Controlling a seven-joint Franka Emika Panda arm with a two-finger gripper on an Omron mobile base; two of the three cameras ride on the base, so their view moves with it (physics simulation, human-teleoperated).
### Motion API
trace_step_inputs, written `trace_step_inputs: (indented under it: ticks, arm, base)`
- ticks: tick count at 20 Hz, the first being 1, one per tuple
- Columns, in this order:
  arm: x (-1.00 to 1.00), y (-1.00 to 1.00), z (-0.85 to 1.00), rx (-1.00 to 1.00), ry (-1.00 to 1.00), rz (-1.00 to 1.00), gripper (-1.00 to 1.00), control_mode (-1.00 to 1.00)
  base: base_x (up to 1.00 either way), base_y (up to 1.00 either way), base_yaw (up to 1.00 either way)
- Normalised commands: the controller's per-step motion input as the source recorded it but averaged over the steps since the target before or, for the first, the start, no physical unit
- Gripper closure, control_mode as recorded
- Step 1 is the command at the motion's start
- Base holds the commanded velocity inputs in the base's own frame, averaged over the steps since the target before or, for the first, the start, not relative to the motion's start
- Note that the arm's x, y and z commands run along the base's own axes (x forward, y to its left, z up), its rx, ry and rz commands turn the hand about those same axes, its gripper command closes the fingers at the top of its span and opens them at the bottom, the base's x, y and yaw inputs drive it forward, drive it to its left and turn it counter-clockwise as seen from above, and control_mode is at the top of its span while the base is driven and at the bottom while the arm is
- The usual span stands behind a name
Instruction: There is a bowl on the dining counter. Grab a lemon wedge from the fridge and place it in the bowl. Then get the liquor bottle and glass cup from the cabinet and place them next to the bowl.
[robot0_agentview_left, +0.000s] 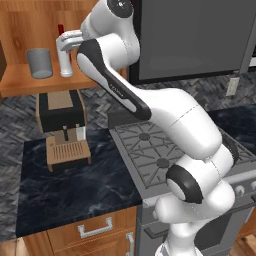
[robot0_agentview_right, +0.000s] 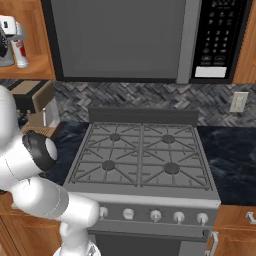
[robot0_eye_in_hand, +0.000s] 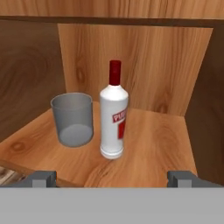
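While the claw (robot0_eye_in_hand: 112, 178) hangs wide open just in front of the cabinet (robot0_eye_in_hand: 144, 57), gripping nothing, the chief risk looks to be the glass cup (robot0_eye_in_hand: 72, 119) standing just beside the liquor bottle (robot0_eye_in_hand: 113, 120) on the wooden shelf: the two are close enough that, if the arm goes in for the bottle, one spread fingertip (robot0_eye_in_hand: 41, 178) may catch the cup and shove it back or tip it. The bottle is tall and narrow with a red cap, so a grip taken too high on the neck, or a nudge before the jaws close, could topple it against the cabinet's back wall. Both stand upright, the cup to the bottle's left in the hand view, the bottle roughly centred between the fingertips. As for the arm, it rises from the base beside the stove (robot0_agentview_right: 142, 150), folds at the elbow and reaches up and leftward, the wrist held about level so the claw (robot0_agentview_left: 64, 41) points into the cupboard at shelf height, close to the bottle (robot0_agentview_left: 65, 64) and cup (robot0_agentview_left: 39, 63).
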Motion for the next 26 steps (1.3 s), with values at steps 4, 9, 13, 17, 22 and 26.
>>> trace_step_inputs:
  ticks: [4, 9, 13, 17, 22, 26]
  arm:
    - [0.35, 0.02, 0.00, 0.00, 0.00, 0.00, -1.00, -1.00]
    - [0.23, 0.01, 0.00, 0.00, 0.00, 0.00, -1.00, -1.00]
    - [0.18, 0.08, 0.00, 0.00, 0.00, 0.00, -1.00, -1.00]
    - [0.14, 0.15, 0.00, 0.00, 0.00, 0.00, -1.00, -1.00]
    - [0.19, 0.21, -0.02, 0.00, 0.00, 0.00, -1.00, -1.00]
    - [0.21, 0.19, -0.06, 0.00, 0.00, 0.00, -1.00, -1.00]
  base:
    - [0.00, 0.00, 0.00]
    - [0.00, 0.00, 0.00]
    - [0.00, 0.00, 0.00]
    - [0.00, 0.00, 0.00]
    - [0.00, 0.00, 0.00]
    - [0.00, 0.00, 0.00]
